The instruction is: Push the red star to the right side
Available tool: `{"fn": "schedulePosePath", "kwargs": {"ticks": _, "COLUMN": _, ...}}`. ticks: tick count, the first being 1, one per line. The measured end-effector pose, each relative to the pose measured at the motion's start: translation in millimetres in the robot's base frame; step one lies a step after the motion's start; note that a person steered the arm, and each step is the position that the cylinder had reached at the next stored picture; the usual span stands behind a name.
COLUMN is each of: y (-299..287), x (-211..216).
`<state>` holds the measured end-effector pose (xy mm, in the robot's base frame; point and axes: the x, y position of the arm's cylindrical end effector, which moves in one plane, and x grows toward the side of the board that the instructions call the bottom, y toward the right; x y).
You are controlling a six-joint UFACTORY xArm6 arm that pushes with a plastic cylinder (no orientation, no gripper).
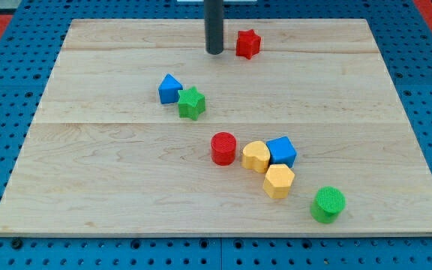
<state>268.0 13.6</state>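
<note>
The red star (248, 43) lies near the view's top, a little right of the middle of the wooden board (88, 172). My tip (214, 52) is the lower end of the dark rod that comes down from the view's top. It stands just to the left of the red star, with a small gap between them.
A blue block (169, 88) and a green star (191, 103) touch left of centre. Lower down sit a red cylinder (223, 148), a yellow heart (256, 156), a blue block (281, 151), a yellow hexagon (278, 181) and a green cylinder (328, 204).
</note>
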Motion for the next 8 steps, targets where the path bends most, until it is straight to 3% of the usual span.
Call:
{"fn": "schedulePosePath", "kwargs": {"ticks": 2, "y": 56, "x": -6}}
{"fn": "schedulePosePath", "kwargs": {"ticks": 8, "y": 56, "x": 1}}
